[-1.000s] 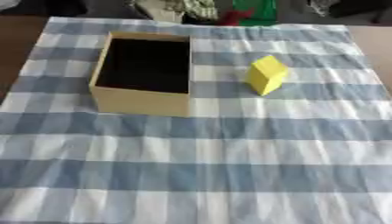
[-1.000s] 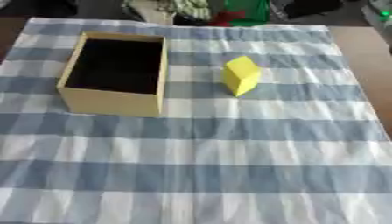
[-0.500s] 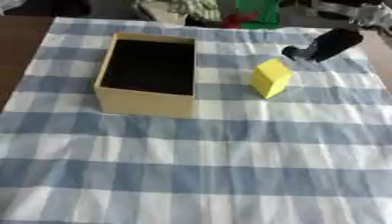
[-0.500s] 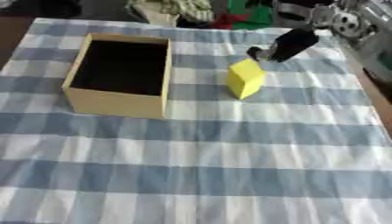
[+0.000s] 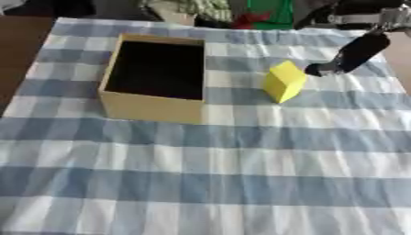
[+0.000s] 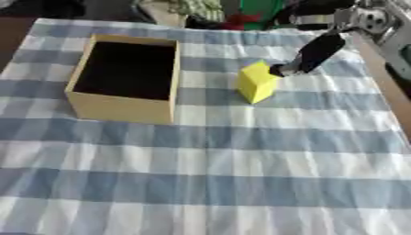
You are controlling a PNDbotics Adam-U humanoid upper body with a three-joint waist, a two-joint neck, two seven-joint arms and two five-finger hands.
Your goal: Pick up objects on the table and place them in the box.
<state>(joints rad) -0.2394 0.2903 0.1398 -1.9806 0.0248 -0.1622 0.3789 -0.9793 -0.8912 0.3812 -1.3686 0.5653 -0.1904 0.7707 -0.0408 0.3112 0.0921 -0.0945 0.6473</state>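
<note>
Cloth (image 5: 241, 183): blue and white checks, spread over most of the table under the box and the block.
Box (image 5: 152, 108): tan card, open at the top, dark inside, standing on the cloth to my left of centre.
Block (image 5: 284, 81): yellow, standing on the cloth to the right of the box and apart from it, outside it.
My right hand (image 6: 311, 54): it comes in from the upper right corner, black, slanting down toward the block; its tip is just beside the block's upper right edge. Whether it touches I cannot tell, but my fingers are spread.
Clutter (image 5: 265, 11): green, red and pale things beyond the far edge of the cloth, too blurred to name.
</note>
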